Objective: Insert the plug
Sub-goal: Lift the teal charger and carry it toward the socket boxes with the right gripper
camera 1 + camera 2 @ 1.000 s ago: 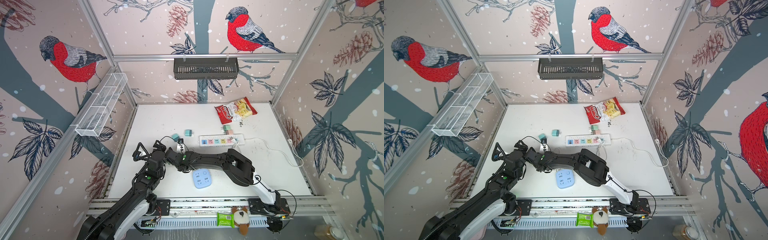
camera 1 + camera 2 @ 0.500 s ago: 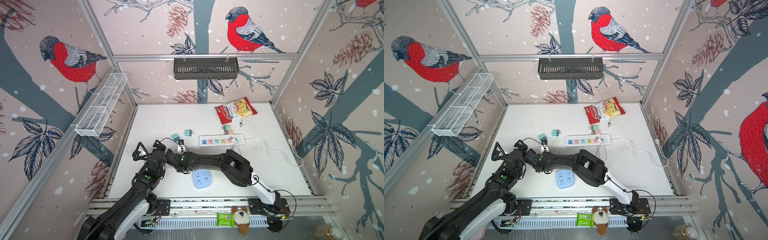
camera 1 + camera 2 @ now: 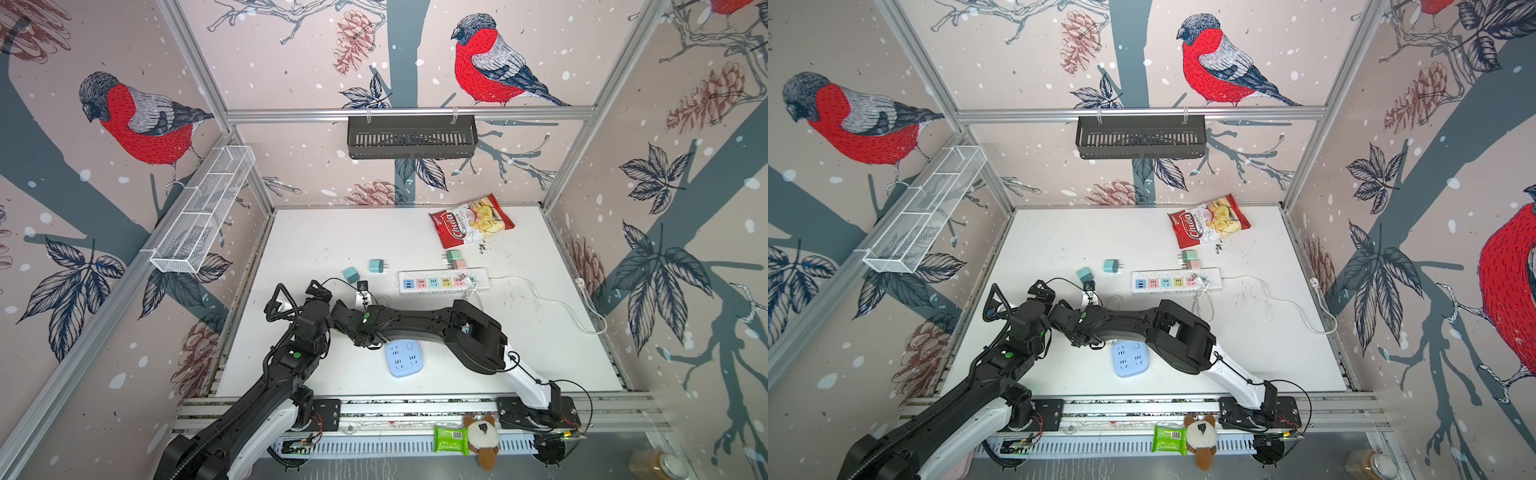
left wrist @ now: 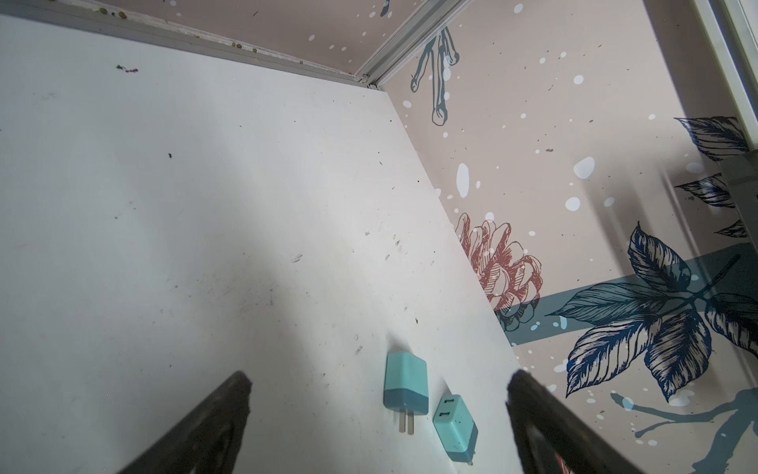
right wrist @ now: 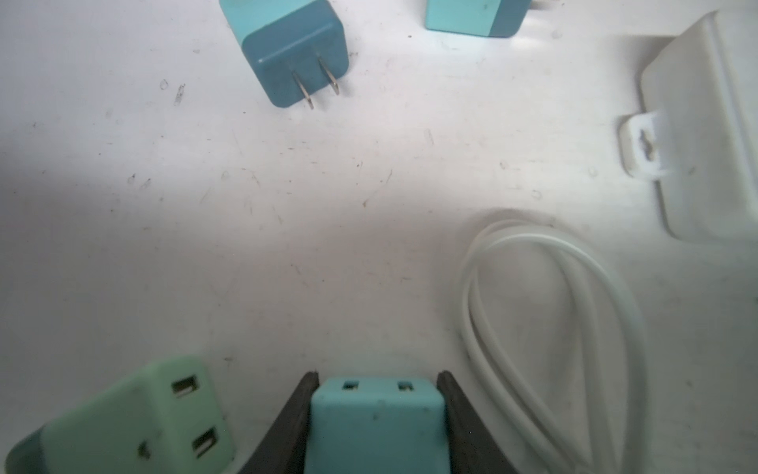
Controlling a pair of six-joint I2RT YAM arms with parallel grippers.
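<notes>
Bright, even light; soft wrist-view blur.

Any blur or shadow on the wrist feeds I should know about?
Right wrist view: blue charger between the fingers looks soft, shadow covers the table near it. Left wrist view: fingertips blurred, the teal charger with prongs sharp, a shadow band crosses the table.

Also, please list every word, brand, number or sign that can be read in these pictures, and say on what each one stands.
"Chuba": white script on the red snack bag, seen in both top views.
Smaller print under it: perhaps "Cassava Chips", but I am not sure.
Green packet at the front rail: it has a barcode label, too small to read.
Power strip: no readable marking.
</notes>
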